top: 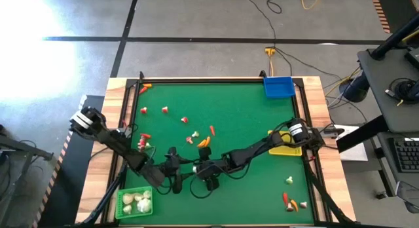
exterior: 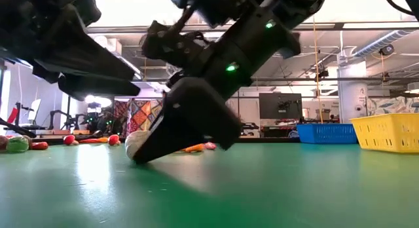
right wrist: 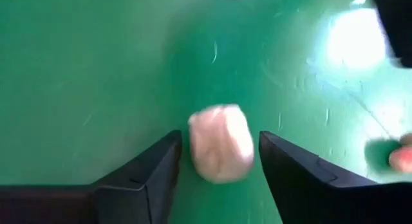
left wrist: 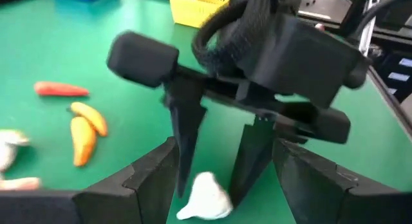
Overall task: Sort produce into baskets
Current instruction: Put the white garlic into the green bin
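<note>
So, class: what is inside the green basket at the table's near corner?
In the high view the green basket holds several whitish garlic-like bulbs, clustered together. No orange or red pieces show in it. Anything lying beneath those bulbs is covered and cannot be seen.

Smooth green mat [top: 242, 116], faintly glossy, framed in pale wood [top: 314, 97]; latticed plastic baskets [exterior: 387, 132]; matt black plastic fingers [left wrist: 187, 130].
</note>
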`<state>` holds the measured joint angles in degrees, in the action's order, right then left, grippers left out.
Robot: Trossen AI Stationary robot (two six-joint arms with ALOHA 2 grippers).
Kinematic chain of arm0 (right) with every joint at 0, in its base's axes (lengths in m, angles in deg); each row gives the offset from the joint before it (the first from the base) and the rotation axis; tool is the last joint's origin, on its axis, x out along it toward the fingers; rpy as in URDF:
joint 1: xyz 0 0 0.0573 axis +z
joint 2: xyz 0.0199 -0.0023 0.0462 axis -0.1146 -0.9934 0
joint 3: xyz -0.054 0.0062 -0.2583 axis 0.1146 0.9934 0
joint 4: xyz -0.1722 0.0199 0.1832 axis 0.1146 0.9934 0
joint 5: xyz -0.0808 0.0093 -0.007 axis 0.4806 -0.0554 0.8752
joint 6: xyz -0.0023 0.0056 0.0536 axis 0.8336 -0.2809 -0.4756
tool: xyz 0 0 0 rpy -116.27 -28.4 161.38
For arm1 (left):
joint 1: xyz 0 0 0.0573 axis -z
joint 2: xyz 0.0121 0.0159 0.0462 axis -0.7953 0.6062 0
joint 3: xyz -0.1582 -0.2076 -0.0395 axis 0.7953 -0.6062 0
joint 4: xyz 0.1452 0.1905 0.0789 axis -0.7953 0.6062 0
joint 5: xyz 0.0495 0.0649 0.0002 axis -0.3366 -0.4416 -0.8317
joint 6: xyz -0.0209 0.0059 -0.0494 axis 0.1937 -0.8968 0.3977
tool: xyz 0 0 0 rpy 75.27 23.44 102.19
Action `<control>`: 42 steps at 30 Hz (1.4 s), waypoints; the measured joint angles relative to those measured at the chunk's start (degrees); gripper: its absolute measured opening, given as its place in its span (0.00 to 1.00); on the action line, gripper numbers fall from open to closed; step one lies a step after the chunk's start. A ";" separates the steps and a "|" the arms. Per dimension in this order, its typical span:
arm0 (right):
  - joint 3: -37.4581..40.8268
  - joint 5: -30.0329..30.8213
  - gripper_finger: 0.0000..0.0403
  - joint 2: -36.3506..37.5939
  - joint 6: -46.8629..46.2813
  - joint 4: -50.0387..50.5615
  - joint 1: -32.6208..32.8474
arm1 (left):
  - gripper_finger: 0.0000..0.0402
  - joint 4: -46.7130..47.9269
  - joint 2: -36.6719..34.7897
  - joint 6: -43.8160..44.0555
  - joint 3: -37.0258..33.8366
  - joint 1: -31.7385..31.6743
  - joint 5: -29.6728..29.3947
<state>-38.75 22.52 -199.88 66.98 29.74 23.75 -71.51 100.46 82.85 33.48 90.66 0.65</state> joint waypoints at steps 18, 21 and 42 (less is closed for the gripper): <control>33.24 0.53 0.59 14.27 -4.77 -41.87 5.78 | 0.58 2.98 5.28 1.40 7.62 0.96 2.55; 33.79 0.53 0.59 13.51 -5.02 -43.13 5.85 | 0.58 4.48 5.82 1.64 6.50 0.42 0.34; 34.01 0.68 0.59 11.78 -7.65 -43.64 5.94 | 0.58 1.28 24.56 3.91 14.25 -2.12 -1.87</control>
<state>-4.74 23.20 -188.11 59.33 -13.90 29.69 -70.23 125.02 86.76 47.74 88.54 -1.22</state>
